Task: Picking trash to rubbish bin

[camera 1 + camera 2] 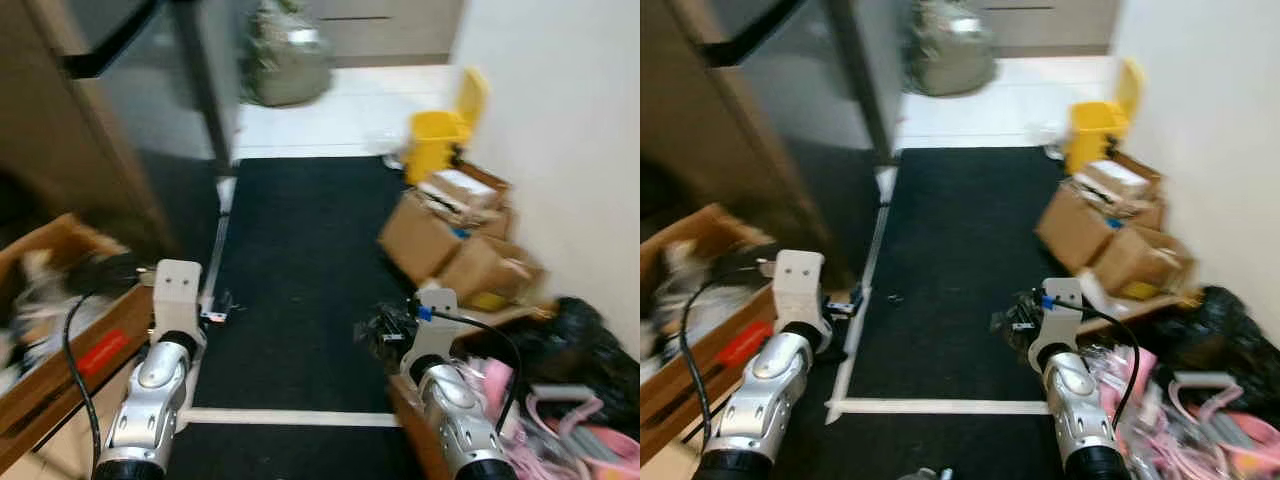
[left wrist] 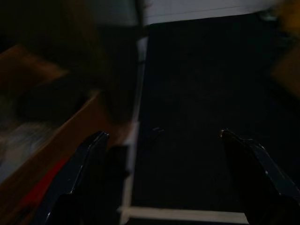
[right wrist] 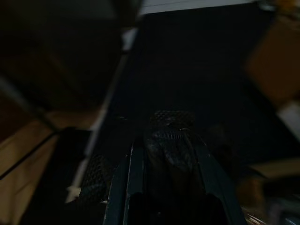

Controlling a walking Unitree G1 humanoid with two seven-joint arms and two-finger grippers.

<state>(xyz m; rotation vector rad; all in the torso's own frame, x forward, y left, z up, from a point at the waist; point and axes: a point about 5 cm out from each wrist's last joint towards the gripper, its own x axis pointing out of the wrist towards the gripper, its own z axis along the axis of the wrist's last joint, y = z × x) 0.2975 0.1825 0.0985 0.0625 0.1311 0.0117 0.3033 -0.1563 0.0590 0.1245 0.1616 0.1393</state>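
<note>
A yellow rubbish bin [image 1: 440,140] with its lid up stands far ahead on the right, against the white wall. My right gripper [image 3: 164,140] is shut on a crumpled black piece of trash [image 1: 383,328], held low over the black mat [image 1: 300,250]. In the right wrist view the trash [image 3: 169,123] bulges out past the fingertips. My left gripper [image 2: 162,135] is open with nothing between its fingers [image 2: 89,157], above the mat's left edge. The left arm [image 1: 160,370] reaches forward beside a cardboard box. The eye views are blurred.
Open cardboard boxes [image 1: 450,235] line the right wall before the bin. A black bag [image 1: 575,340] and pink items [image 1: 570,425] lie near right. A cluttered cardboard box [image 1: 60,310] sits near left. A grey cabinet [image 1: 150,90] stands on the left, and a grey-green sack [image 1: 285,55] at the back.
</note>
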